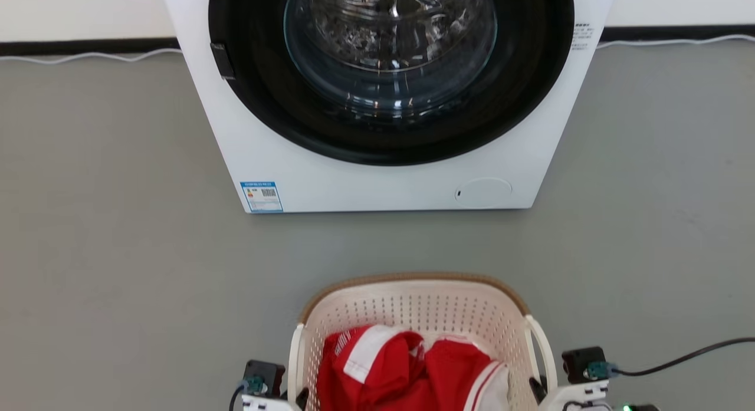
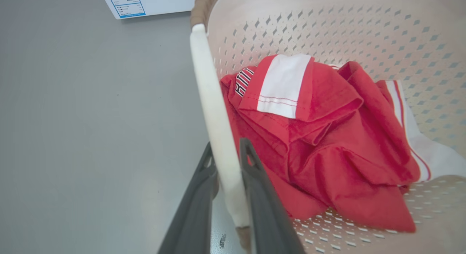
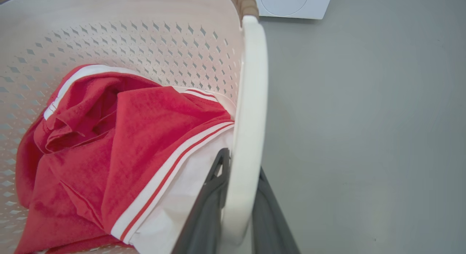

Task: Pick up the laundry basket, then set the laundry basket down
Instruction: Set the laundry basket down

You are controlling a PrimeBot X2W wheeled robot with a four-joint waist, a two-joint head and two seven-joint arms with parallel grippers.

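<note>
Laundry basket [image 1: 413,305] held at both handles

The left gripper [image 2: 226,144] is clamped on the white left handle [image 2: 211,93], one finger on each side of it. The right gripper [image 3: 241,161] pinches the right handle [image 3: 251,101] the same way. The basket hangs between the two grippers, with a red-and-white garment [image 2: 327,137] heaped inside. The white washer [image 1: 377,181] stands beyond the fingertips, past the brown rim [image 1: 413,278].
</note>
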